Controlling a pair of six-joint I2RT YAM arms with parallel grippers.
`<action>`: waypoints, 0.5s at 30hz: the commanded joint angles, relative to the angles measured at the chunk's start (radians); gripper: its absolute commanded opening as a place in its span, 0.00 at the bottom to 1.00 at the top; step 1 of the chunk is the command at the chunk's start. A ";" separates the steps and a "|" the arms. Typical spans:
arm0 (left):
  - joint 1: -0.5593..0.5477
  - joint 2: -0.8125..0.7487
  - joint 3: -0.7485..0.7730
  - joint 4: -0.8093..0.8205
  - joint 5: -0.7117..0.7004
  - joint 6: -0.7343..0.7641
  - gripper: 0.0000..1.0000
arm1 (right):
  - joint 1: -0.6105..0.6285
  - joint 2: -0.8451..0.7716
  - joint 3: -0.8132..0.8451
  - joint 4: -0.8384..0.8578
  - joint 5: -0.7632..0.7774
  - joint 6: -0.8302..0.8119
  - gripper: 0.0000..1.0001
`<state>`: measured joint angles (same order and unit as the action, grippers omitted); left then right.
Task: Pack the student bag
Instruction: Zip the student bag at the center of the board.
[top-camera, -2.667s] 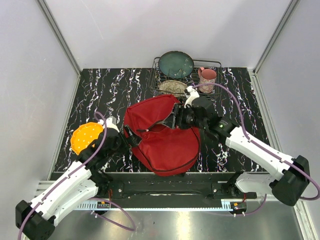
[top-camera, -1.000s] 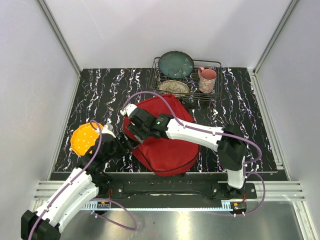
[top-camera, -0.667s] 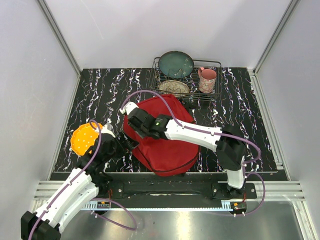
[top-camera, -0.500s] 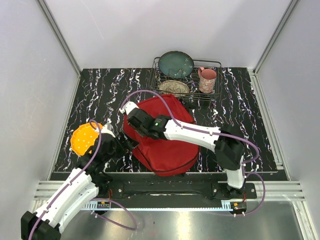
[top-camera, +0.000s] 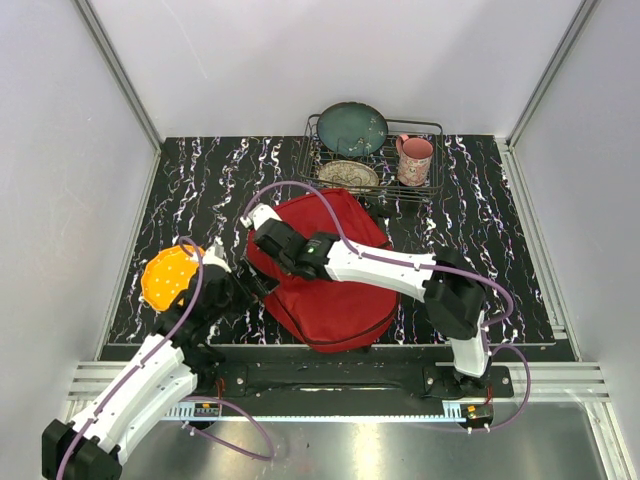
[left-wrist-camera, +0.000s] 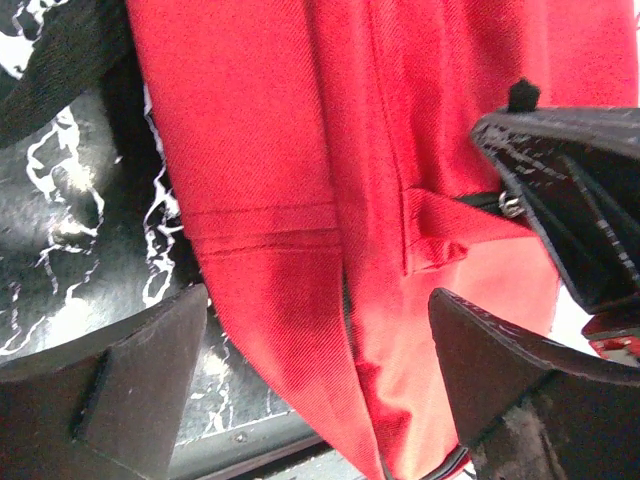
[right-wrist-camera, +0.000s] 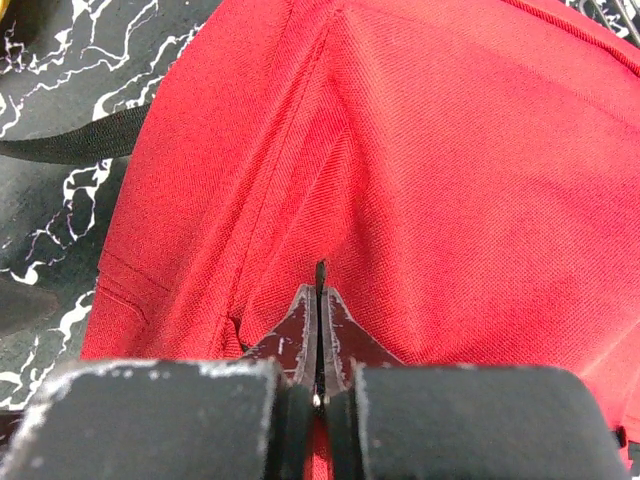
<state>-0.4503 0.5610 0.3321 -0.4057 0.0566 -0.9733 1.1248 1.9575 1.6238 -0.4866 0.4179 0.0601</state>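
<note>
The student bag, a big red fabric backpack, lies flat at the table's near middle and fills the left wrist view and the right wrist view. My right gripper reaches across to the bag's left part and is shut on a thin black zipper pull that pokes out past its tips. The left wrist view also shows its dark fingers. My left gripper is open, its fingers either side of the bag's near left edge without gripping it.
An orange dotted disc lies by my left arm. At the back stands a wire dish rack with a teal plate, a patterned plate and a pink mug. A black strap trails left of the bag.
My right gripper has closed from half open onto the zipper pull and shifted slightly left over the bag. My left gripper has spread a little wider.
</note>
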 joint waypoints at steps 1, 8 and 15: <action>0.009 0.049 0.019 0.197 0.025 -0.030 0.98 | 0.007 -0.089 -0.028 0.046 0.058 0.087 0.00; 0.025 0.240 0.030 0.363 0.045 -0.042 0.99 | 0.009 -0.147 -0.091 0.078 0.079 0.217 0.00; 0.045 0.321 0.007 0.482 0.055 -0.045 0.71 | 0.007 -0.197 -0.137 0.105 0.055 0.264 0.00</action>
<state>-0.4225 0.8692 0.3321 -0.0631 0.1112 -1.0172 1.1252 1.8339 1.4902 -0.4377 0.4534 0.2745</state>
